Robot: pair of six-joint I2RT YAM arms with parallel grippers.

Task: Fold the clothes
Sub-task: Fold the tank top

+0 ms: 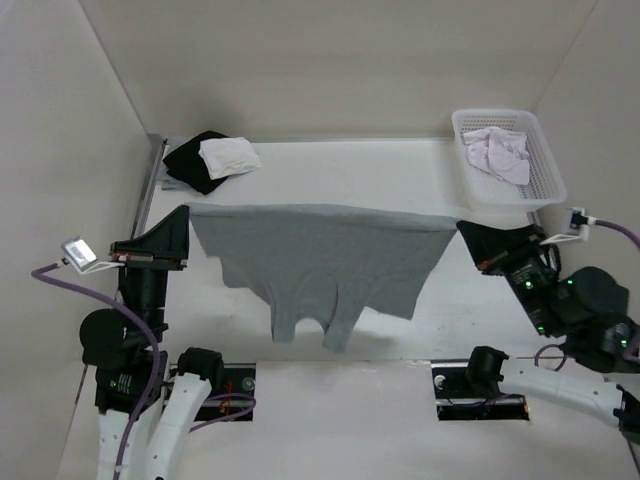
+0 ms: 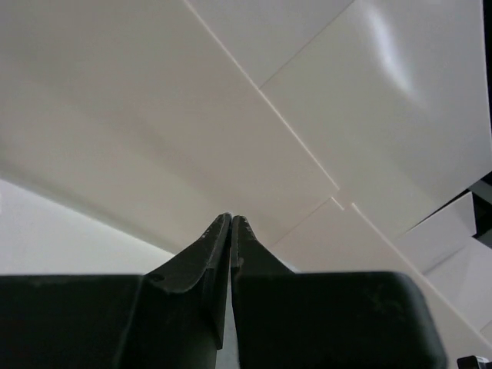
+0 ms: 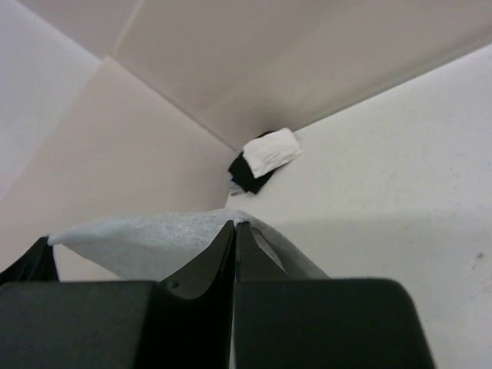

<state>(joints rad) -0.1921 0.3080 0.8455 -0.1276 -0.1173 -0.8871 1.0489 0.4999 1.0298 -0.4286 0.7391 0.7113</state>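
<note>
The clothes [image 1: 320, 255], one plain grey knit garment, hang stretched in the air between my two grippers, with the top edge taut and the lower parts drooping toward the table. My left gripper [image 1: 186, 216] is shut at the garment's left corner. In the left wrist view its jaws [image 2: 231, 217] are pressed together and no cloth shows there. My right gripper [image 1: 462, 227] is shut on the right corner. In the right wrist view grey fabric [image 3: 138, 234] drapes over its closed tips [image 3: 234, 224].
A black cloth [image 1: 195, 160] with a white cloth [image 1: 230, 156] on it lies at the back left; the pile [image 3: 265, 157] also shows in the right wrist view. A white basket [image 1: 545, 175] holding a pale cloth [image 1: 497, 152] stands at the back right. White walls enclose the table.
</note>
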